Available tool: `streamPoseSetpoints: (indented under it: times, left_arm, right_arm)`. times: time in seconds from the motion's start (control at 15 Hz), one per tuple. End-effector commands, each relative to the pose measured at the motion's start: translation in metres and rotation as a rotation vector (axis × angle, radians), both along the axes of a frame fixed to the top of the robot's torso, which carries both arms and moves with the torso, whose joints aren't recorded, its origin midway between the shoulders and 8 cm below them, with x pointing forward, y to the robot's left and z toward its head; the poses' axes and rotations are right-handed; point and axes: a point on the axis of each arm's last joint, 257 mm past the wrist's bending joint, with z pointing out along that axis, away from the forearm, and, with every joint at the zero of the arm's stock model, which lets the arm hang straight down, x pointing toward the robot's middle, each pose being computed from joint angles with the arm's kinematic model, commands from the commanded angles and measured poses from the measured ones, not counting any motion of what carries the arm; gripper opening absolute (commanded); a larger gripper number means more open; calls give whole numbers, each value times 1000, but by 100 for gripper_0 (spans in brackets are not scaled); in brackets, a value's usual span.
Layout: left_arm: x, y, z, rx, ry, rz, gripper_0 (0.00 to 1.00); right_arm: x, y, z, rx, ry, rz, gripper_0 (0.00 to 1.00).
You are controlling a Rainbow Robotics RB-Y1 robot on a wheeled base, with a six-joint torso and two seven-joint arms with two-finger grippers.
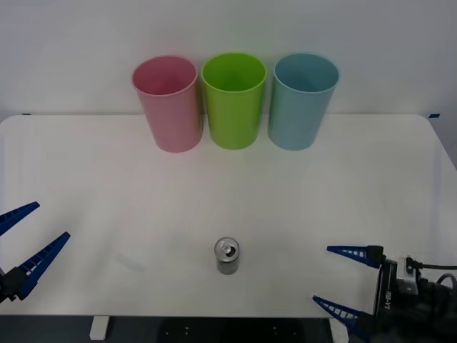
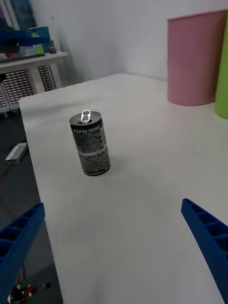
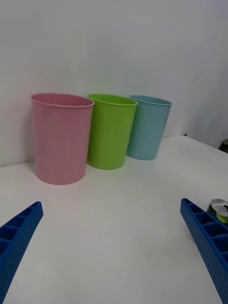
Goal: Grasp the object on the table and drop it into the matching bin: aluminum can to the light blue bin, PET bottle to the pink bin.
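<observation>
The aluminum can point(image 1: 227, 256) stands upright near the front edge of the white table point(image 1: 321, 193), dark-bodied with a shiny pull-tab top. The right wrist view has the can point(image 2: 90, 143) ahead of the open fingers; the left wrist view catches its top point(image 3: 218, 209) behind one finger. My right gripper point(image 1: 344, 280) is open at the front right, well to the can's right. At the front left edge my left gripper point(image 1: 23, 238) is open too. Across the back stand the pink bin point(image 1: 168, 103) and the light blue bin point(image 1: 302, 100).
A lime green bin point(image 1: 233, 99) stands between the pink and light blue ones, all three close together by the white wall. Bare tabletop stretches between the can and the bins. Shelving and floor clutter point(image 2: 21, 61) lie beyond the table's edge.
</observation>
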Motion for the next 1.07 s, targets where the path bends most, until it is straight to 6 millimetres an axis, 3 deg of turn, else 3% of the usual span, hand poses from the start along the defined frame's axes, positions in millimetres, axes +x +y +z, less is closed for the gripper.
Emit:
streamPoseSetpoints:
  times: [0.07,0.73,1.07]
  left_arm:
    - [0,0,0,0,0,0,100]
    - [0,0,0,0,0,0,100]
    - [0,0,0,0,0,0,100]
  right_arm:
    - [7,25,-12,-12,-2,52,100]
    - [39,111,-21,3,-57,15,100]
    - [43,134,-28,-9,-58,0,100]
